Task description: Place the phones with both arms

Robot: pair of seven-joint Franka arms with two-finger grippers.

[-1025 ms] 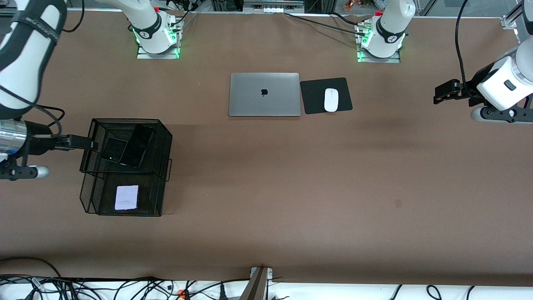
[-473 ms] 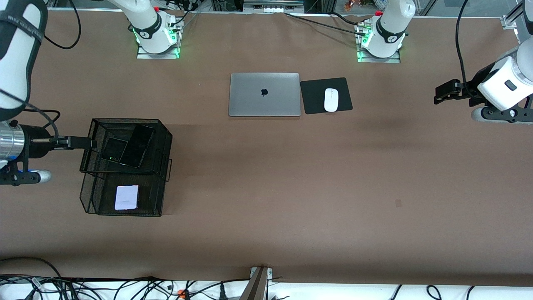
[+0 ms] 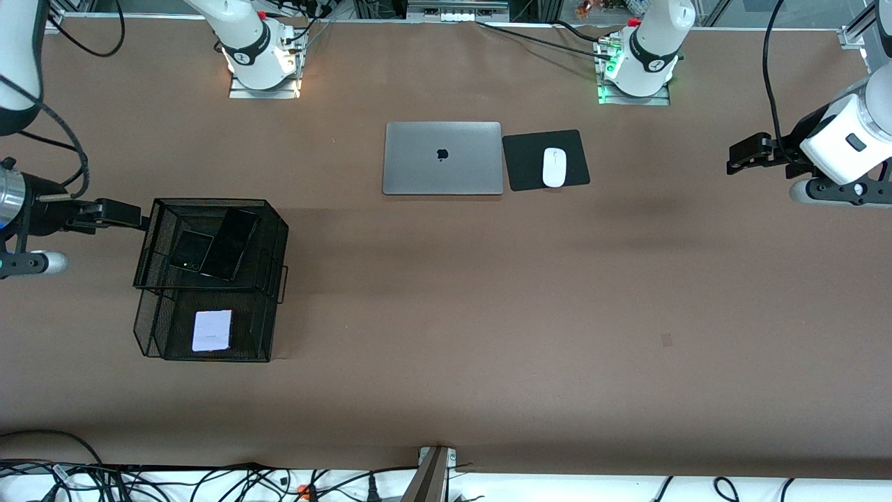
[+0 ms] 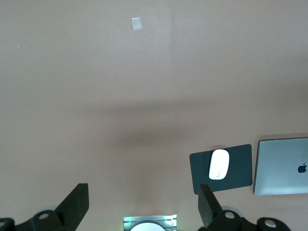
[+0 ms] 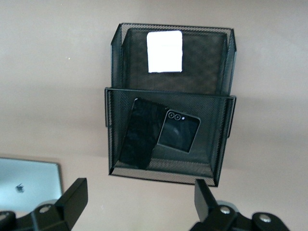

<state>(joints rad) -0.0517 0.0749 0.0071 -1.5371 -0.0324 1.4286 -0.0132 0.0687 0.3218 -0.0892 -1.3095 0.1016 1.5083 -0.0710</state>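
A black mesh rack (image 3: 277, 237) with two tiers stands toward the right arm's end of the table. Its upper tier holds a small squarish black phone (image 3: 190, 251) leaning against a longer black slab phone (image 3: 231, 244). The white-lavender phone (image 3: 212, 330) lies in the lower tier, nearer to the front camera. My right gripper (image 3: 143, 222) hangs open and empty over bare table just beside the upper tier. In the right wrist view the slab (image 5: 139, 139), the small black phone (image 5: 179, 131) and the pale phone (image 5: 164, 51) show past the right gripper (image 5: 139, 187). My left gripper (image 3: 732, 159) waits open over bare table at the left arm's end.
A shut silver laptop (image 3: 442, 158) lies between the arm bases, with a white mouse (image 3: 554, 167) on a black pad (image 3: 526, 164) beside it. The left wrist view shows the same mouse (image 4: 219, 164) and laptop (image 4: 284, 166) past the left gripper (image 4: 143, 191).
My right gripper has risen a little. The phones and the left arm have not moved.
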